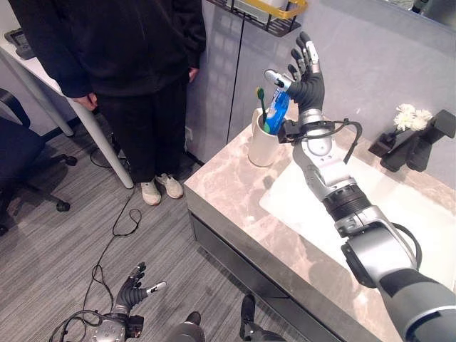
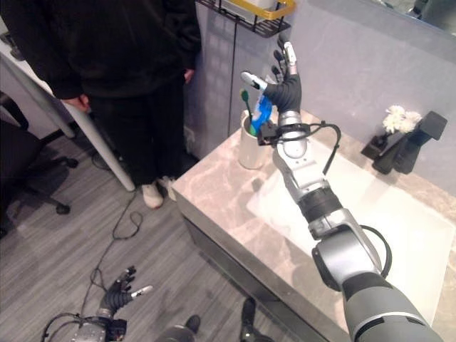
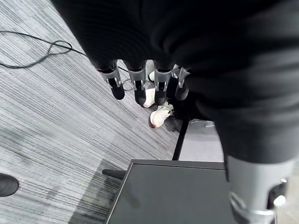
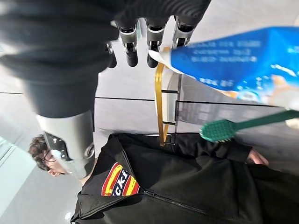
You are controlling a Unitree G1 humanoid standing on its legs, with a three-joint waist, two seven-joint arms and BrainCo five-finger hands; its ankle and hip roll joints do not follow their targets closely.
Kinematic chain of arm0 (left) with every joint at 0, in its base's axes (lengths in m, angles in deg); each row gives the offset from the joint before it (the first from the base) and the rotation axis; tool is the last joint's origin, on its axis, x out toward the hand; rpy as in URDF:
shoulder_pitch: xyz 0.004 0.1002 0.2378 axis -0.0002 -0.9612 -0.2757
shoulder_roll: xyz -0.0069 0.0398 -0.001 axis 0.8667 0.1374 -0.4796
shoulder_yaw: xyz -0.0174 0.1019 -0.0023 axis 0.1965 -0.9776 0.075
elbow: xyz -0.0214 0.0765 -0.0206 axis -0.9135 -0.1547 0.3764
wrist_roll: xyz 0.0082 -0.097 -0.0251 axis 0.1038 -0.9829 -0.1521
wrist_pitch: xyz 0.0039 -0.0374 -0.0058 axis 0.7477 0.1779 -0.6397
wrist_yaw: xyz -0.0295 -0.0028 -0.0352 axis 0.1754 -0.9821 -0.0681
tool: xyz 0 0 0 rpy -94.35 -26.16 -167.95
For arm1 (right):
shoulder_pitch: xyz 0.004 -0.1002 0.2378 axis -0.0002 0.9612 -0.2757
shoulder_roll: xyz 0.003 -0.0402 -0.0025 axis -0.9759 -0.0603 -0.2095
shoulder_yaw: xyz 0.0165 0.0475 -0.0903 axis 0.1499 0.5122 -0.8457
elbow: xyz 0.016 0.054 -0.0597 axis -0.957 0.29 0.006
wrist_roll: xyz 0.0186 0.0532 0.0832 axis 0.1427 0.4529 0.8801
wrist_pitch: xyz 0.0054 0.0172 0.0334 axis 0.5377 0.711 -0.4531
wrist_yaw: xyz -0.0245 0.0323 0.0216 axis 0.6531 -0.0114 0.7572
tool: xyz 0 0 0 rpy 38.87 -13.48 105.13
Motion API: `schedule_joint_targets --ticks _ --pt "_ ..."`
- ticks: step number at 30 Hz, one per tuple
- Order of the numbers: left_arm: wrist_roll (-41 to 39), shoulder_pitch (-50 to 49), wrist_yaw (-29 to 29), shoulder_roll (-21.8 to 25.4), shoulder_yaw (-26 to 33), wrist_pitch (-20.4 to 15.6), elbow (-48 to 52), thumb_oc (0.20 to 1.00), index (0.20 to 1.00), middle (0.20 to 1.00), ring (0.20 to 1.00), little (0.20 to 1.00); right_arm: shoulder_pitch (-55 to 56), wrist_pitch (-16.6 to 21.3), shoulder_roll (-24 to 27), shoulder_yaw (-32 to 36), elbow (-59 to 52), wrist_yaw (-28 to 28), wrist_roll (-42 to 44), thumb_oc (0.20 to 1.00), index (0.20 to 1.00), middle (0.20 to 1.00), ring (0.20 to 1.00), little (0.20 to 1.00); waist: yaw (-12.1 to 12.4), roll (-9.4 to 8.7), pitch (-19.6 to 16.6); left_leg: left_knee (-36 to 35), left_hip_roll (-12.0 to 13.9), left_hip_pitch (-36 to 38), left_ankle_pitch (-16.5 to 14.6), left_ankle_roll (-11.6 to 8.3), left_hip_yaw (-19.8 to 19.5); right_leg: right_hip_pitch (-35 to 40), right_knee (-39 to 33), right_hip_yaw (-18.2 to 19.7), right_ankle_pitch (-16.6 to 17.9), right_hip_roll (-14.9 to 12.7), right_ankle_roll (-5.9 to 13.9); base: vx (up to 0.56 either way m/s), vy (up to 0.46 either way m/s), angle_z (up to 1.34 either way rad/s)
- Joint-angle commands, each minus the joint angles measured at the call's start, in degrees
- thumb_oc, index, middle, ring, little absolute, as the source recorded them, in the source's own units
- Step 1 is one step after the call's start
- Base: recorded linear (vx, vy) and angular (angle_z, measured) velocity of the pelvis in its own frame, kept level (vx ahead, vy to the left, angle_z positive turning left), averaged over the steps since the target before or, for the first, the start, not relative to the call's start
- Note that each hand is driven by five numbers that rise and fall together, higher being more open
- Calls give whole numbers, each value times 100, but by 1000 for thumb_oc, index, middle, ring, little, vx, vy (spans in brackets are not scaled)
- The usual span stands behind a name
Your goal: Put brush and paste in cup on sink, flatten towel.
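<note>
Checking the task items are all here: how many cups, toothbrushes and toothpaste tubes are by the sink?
Cup: 1
Toothbrush: 1
Toothpaste tube: 1
Total: 3, brush and tube standing in the cup beside the open right hand.

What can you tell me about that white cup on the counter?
The white cup is a plain, smooth, ceramic-looking tumbler standing upright on the marble-patterned counter, near its back corner beside the sink basin. A green toothbrush and a blue toothpaste tube stand in it, leaning on its rim. The right robot hand is just above, fingers spread open, not touching the cup.
</note>
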Motion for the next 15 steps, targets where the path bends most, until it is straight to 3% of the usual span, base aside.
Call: schedule_joint_targets --ticks 1,6,12,13,15 --pt "93 130 33 238 52 -228 93 1000 1000 1000 1000 1000 -28 245 363 471 -534 -324 -361 1000 1000 1000 1000 1000 84 -148 -94 -495 -531 426 237 529 319 323 336 19 -300 -166 395 -35 23 -2" --pt "328 193 145 364 43 -307 336 1000 1000 1000 1000 1000 207 261 514 778 -748 -543 -603 1000 1000 1000 1000 1000 30 -166 -97 -407 -556 429 190 553 411 314 356 70 -258 -160 421 -53 25 -4" --pt "992 389 354 641 -10 -474 748 1000 1000 1000 1000 1000 1420 384 955 1617 -1982 -1010 -1392 1000 1000 1000 1000 1000 -296 -132 -90 -230 -619 377 163 594 795 202 357 254 8 -175 529 -100 60 -26" --pt "1193 363 344 669 48 -492 712 1000 1000 1000 1000 1000 2067 438 1359 2126 -2536 -1094 -1775 1000 1000 1000 1000 1000 -485 -129 -76 -213 -631 383 171 613 907 154 394 346 124 -159 588 -91 55 -44" --pt "1259 337 338 682 69 -486 719 1000 1000 1000 1000 1000 2302 457 1497 2319 -2742 -1118 -1880 1000 1000 1000 1000 1000 -549 -133 -79 -219 -630 394 167 621 942 147 398 363 158 -162 607 -67 43 -34"
